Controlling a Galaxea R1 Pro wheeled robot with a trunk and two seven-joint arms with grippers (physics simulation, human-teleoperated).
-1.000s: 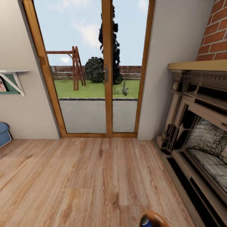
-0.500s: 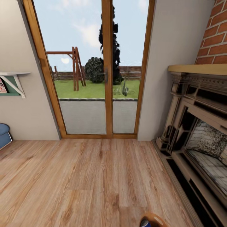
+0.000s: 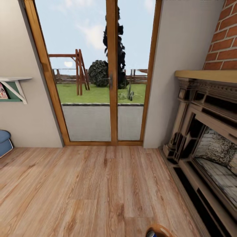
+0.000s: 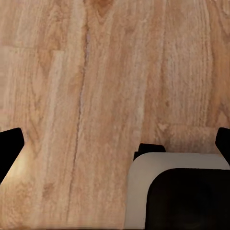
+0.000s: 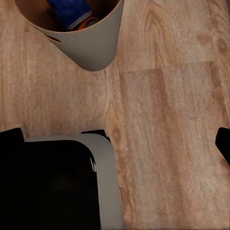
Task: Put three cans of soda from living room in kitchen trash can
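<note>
In the head view, the tash can (image 3: pixel 161 229) shows as a brown curved rim at the bottom edge, with the grey top of a dark blue can of soda (image 3: pixel 151 234) inside it. The right wrist view shows the same bin's grey tapered wall (image 5: pixel 96 48) over the plank floor, holding the blue can (image 5: pixel 72 10) and a bit of an orange can (image 5: pixel 89 22). My right gripper (image 5: pixel 115 141) is open with nothing between its fingers, apart from the bin. Over bare floor, my left gripper (image 4: pixel 115 143) is also open and holds nothing.
This is the living room: wood-framed glass doors (image 3: pixel 112 75) straight ahead, a carved fireplace (image 3: pixel 207 131) under red brick (image 3: pixel 223 46) along the right. A blue sofa corner (image 3: pixel 4 141) and a wall shelf (image 3: pixel 13 87) are on the left. My base's white and black body (image 5: pixel 62 182) lies under both wrists.
The whole head picture has slid slightly downward, so the camera has moved. The bin's rim and the blue can sit lower at the bottom edge. Nothing else has changed.
</note>
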